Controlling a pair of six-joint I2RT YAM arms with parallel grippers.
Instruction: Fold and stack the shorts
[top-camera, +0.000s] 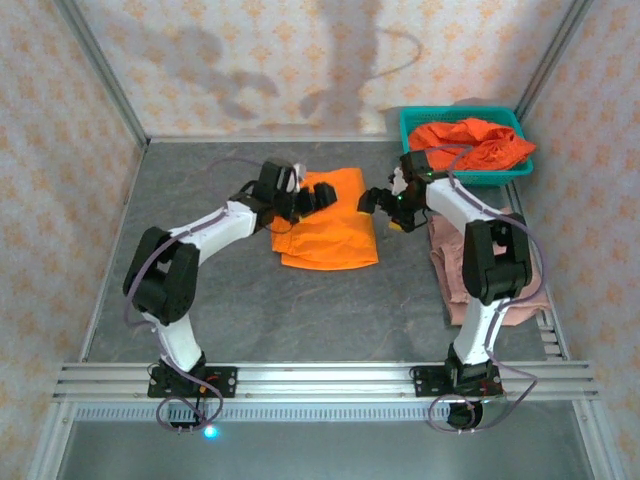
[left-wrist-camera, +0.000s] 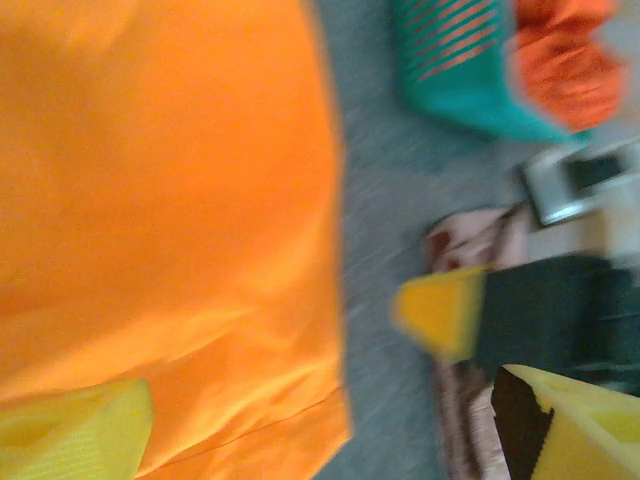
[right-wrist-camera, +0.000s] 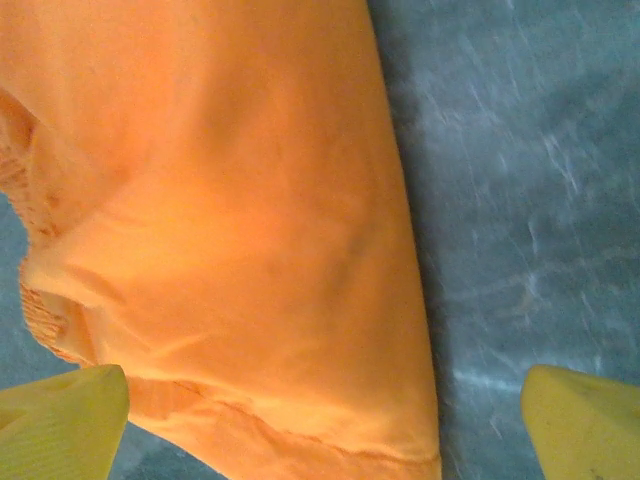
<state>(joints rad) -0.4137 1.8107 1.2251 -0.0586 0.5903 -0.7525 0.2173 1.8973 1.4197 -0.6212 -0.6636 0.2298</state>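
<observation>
Your folded orange shorts (top-camera: 330, 228) lie flat in the middle of the table (top-camera: 250, 300), a little toward its far edge. More orange shorts (top-camera: 470, 142) are heaped in the teal basket (top-camera: 409, 125) at the far right corner. The pink shorts (top-camera: 447, 268) sprawl by the right edge, under the right arm (top-camera: 492, 262). Your left gripper (top-camera: 318, 197) sits over the folded pair's far part, fingers spread wide, clamping nothing. The right gripper (top-camera: 372, 202) is at that pair's right edge, just as wide and empty.
</observation>
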